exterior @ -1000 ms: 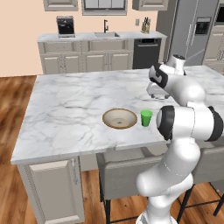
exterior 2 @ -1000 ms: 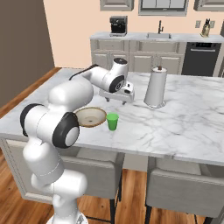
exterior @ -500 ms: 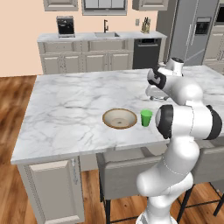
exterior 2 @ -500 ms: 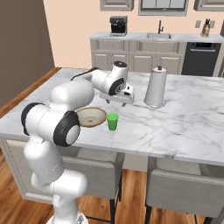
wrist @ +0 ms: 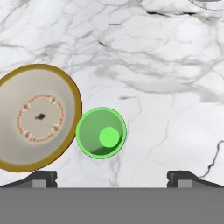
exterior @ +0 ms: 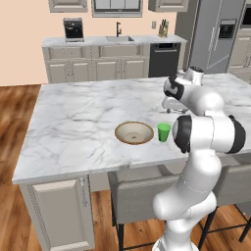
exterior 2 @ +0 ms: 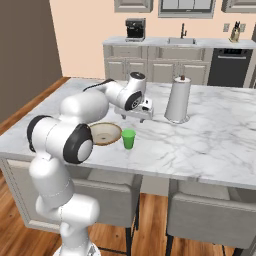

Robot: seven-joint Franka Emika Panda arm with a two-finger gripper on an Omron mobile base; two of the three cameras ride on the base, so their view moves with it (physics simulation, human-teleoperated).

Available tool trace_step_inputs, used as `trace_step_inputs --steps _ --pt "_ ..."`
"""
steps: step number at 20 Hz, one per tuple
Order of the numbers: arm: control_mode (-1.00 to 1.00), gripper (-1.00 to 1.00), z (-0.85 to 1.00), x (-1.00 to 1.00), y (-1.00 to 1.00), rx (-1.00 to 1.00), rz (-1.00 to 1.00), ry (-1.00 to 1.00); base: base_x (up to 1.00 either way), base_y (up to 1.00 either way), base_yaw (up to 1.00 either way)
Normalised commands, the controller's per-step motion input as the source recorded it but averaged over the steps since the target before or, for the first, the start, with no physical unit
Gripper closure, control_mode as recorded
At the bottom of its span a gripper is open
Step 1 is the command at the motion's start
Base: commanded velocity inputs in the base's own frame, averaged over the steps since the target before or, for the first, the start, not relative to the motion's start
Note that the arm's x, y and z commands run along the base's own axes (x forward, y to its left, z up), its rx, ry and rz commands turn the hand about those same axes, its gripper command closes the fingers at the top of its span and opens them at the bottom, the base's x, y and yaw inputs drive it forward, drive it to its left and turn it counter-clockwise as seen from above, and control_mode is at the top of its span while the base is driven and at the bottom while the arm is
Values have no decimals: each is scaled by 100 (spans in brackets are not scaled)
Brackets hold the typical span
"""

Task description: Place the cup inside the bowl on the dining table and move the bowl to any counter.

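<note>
My gripper (wrist: pixel 112 177) hangs spread wide and empty above the small bright green tumbler cup (wrist: pixel 101 132), upright just beside the wide brown-rimmed bowl (wrist: pixel 37 117) on the white marble dining table (wrist: pixel 166 96); right base view adds a paper-towel holder (exterior 2: pixel 177 99).

Cup (wrist: pixel 101 132): bright green, plain, lighter green disc at bottom inside. Bowl (wrist: pixel 35 117): golden-brown rim, pale beige inside, ring of small reddish specks, dark fleck at centre. Dining table (exterior: pixel 73 122): white marble top, grey veins; beige panelled base. Chairs (exterior 2: pixel 210 220): grey. Counter (exterior: pixel 98 68): beige cabinets, pale top. Faucet (exterior: pixel 118 28): black. Dishwasher (exterior: pixel 164 59): dark. Floor (exterior: pixel 14 93): reddish-brown wood. Wall (exterior 2: pixel 85 30): peach.
</note>
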Motion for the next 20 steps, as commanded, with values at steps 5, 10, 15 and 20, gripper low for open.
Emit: trace_step_inputs --steps 5,10,15,20 --pt "-100 -100 -15 0 0 0 0 0 0 0 0" --pt "-100 -100 -22 0 0 0 0 0 0 0 0" --pt "-100 -100 -20 0 0 0 0 0 0 0 0" --pt "-100 -100 -18 0 0 0 0 0 0 0 0"
